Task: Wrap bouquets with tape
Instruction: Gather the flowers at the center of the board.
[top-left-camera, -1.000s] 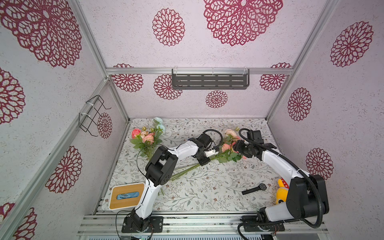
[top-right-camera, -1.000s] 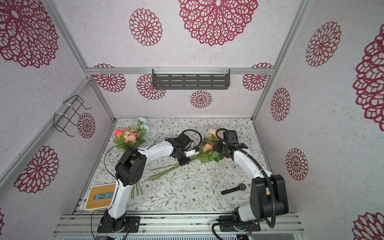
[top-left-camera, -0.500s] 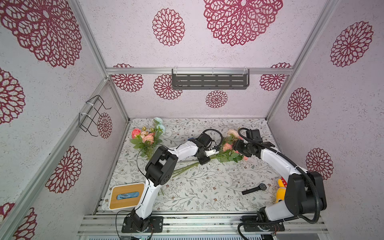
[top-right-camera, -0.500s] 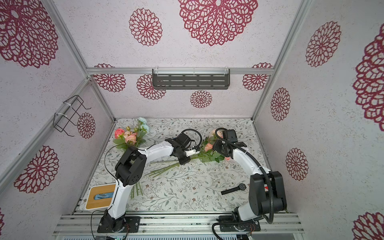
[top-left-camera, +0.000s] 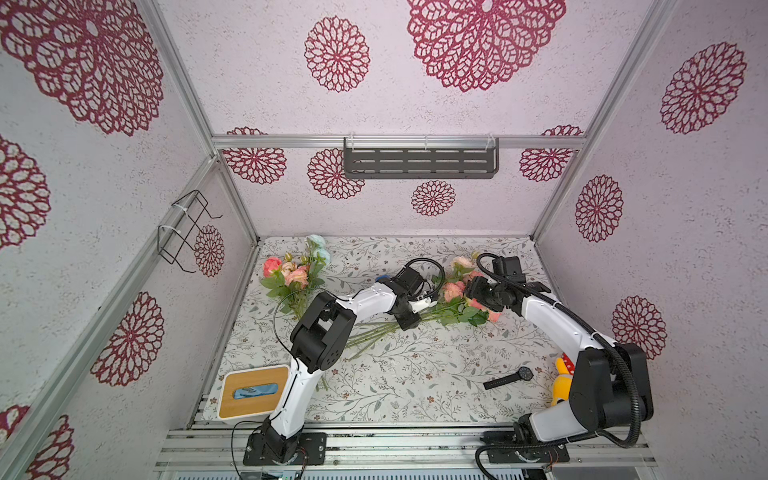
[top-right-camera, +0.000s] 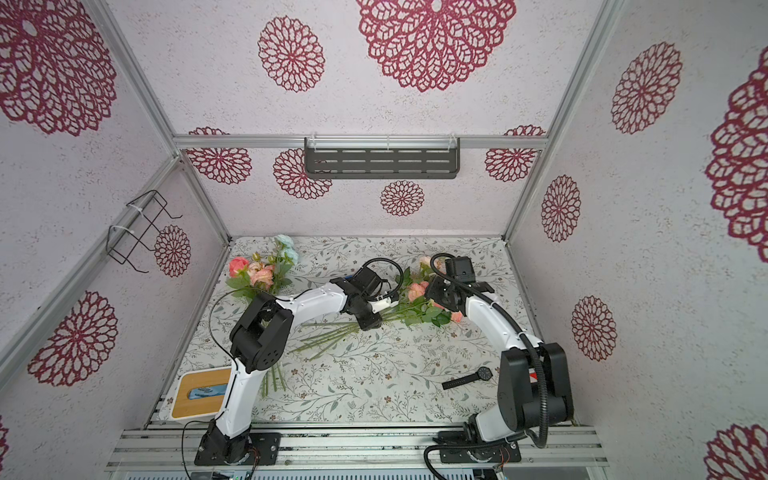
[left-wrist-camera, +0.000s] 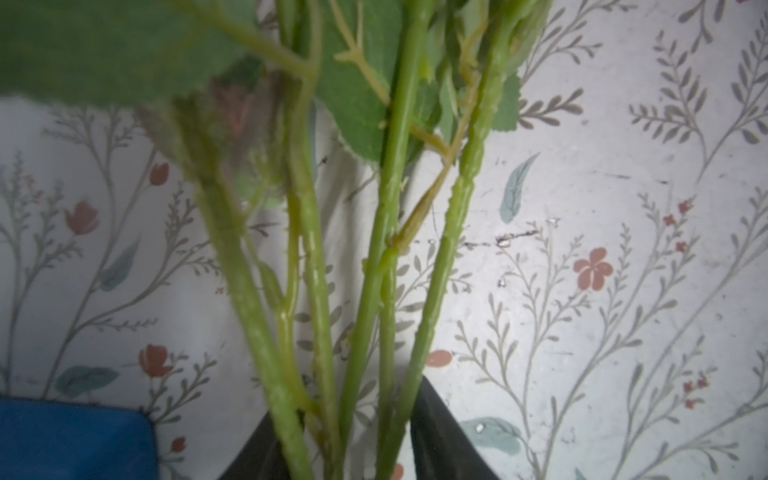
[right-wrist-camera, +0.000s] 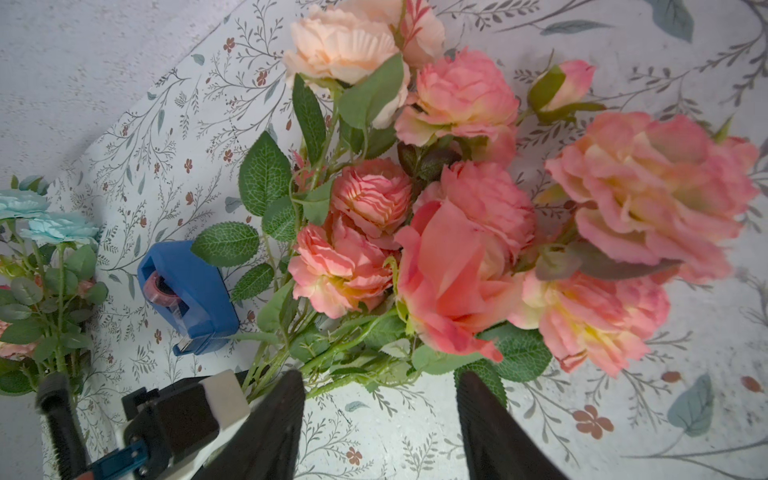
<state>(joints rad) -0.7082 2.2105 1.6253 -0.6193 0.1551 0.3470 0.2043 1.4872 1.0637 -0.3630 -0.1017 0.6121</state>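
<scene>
Top views both put the pink bouquet (top-left-camera: 457, 309) flat mid-table. Its long axis runs diagonally, with blooms toward the far right by your right gripper (top-left-camera: 478, 293) and cut ends fanning toward the near left. The other bouquet (top-left-camera: 297, 274) lies far left.

Left wrist view: your left gripper (left-wrist-camera: 345, 399) straddles the stems (left-wrist-camera: 390, 208), but you cannot tell whether it pinches them. No tape shows on them, so a slack hold would let them splay.

Right wrist view: the jaws stand part open and empty, just short of the leaves. The tape (right-wrist-camera: 191, 295) sits beside the blooms, cutter end toward your left gripper, where a leaf could snag it.
</scene>
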